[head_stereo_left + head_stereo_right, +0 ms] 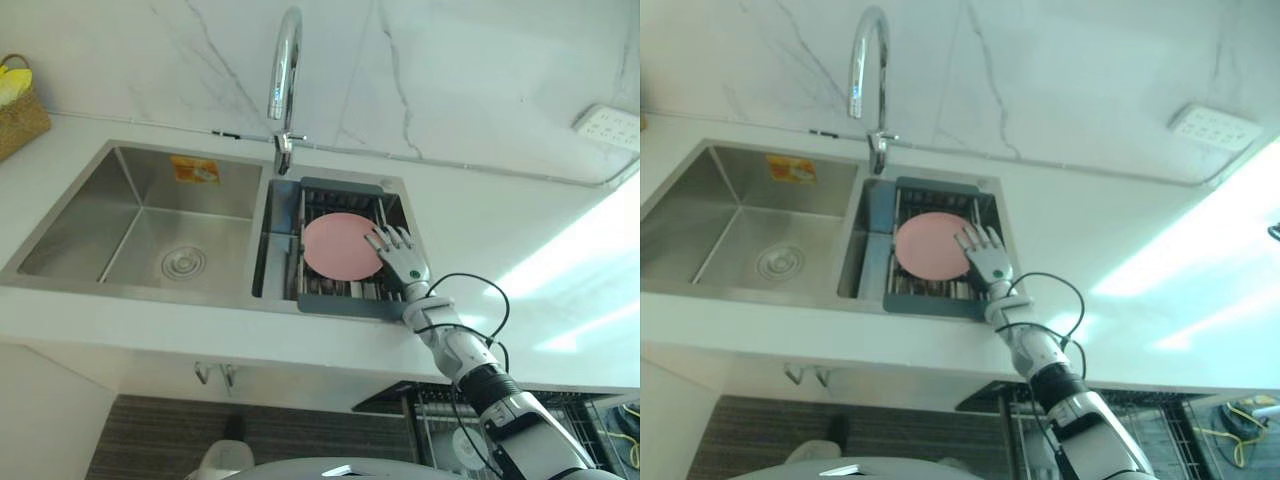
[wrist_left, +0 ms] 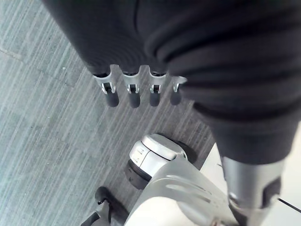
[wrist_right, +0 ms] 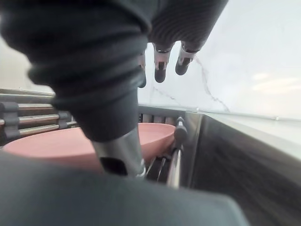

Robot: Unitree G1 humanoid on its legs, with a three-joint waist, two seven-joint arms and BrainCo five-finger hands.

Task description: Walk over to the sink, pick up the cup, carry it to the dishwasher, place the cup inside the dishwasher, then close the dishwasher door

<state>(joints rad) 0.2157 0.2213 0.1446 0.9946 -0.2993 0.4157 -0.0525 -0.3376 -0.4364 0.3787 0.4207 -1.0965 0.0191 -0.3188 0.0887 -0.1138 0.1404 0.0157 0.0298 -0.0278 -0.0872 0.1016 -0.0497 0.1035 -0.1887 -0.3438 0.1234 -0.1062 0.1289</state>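
A shallow pink round dish lies in a grey drying rack set in the right basin of the steel sink. My right hand reaches over the counter's front edge into that basin. Its fingers are straight and spread, and the hand rests at the dish's right rim without curling round it. The right wrist view shows the pink dish low on the rack bars just under the hand. My left hand hangs with straight fingers above the grey floor, holding nothing.
A tall chrome tap stands behind the divider between the basins. The left basin holds just its drain. A woven basket sits at far left and a power strip on the wall. Below the counter an open dishwasher rack shows.
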